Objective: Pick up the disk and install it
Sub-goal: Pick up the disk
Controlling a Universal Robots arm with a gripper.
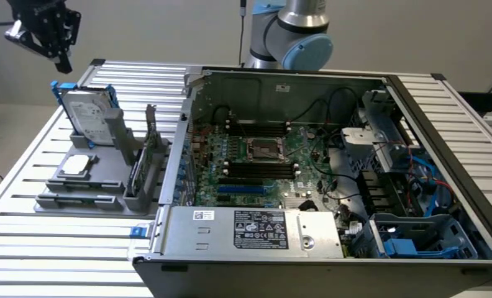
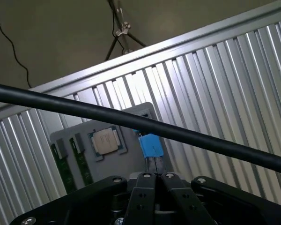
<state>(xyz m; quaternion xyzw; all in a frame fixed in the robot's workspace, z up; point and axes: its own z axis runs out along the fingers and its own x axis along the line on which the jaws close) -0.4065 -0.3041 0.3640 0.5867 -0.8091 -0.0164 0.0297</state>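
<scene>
Slatted table (image 1: 30,248); jaws closed, empty

The hand (image 2: 154,177) is matte black: two angular fingers (image 2: 141,199) dotted with small round screws, on a broad black body with silver bolt heads. A thick black cable (image 2: 131,119) crosses close by its fingertips. Well away from the hand, the arm (image 1: 300,15) is a silver-grey tube with a pale blue joint cap (image 1: 308,53).
</scene>
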